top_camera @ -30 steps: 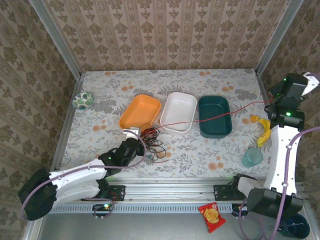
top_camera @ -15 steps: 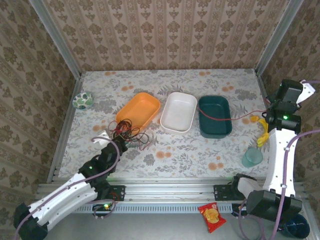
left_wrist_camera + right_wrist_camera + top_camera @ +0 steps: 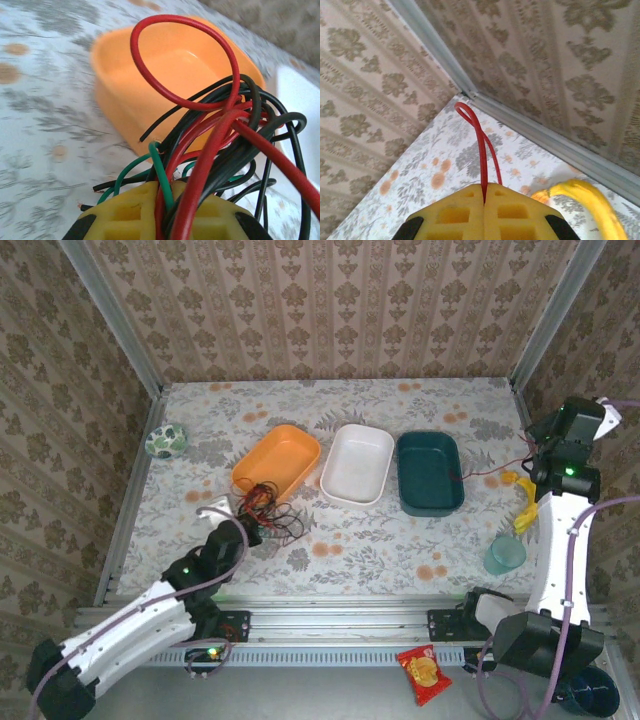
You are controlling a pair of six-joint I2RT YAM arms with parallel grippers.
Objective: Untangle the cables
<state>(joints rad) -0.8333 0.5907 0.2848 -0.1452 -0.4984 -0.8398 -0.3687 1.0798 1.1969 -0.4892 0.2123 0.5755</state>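
Observation:
The cables (image 3: 268, 507) form a red, black and green tangle on the table in front of the orange tray (image 3: 280, 460). My left gripper (image 3: 249, 524) is shut on that bundle. In the left wrist view several cables (image 3: 215, 125) run up out of the closed yellow jaws of the left gripper (image 3: 167, 190), one red loop arching over the orange tray (image 3: 185, 60). My right gripper (image 3: 541, 447), raised at the table's right edge, is shut on a single red cable (image 3: 495, 469) that trails to the dark green tray (image 3: 430, 472). The right wrist view shows this red cable (image 3: 481, 135) looping out of the right gripper (image 3: 484, 189).
A white tray (image 3: 357, 463) sits between the orange and green ones. A banana (image 3: 525, 502) and a teal cup (image 3: 505, 555) lie near the right arm, and a patterned ball (image 3: 165, 440) rests by the left wall. A snack packet (image 3: 423, 673) lies below the rail.
The red cable that was stretched across the trays has come out of the bundle and now ends by the green tray. My left gripper has pulled the bundle leftward, toward the orange tray.

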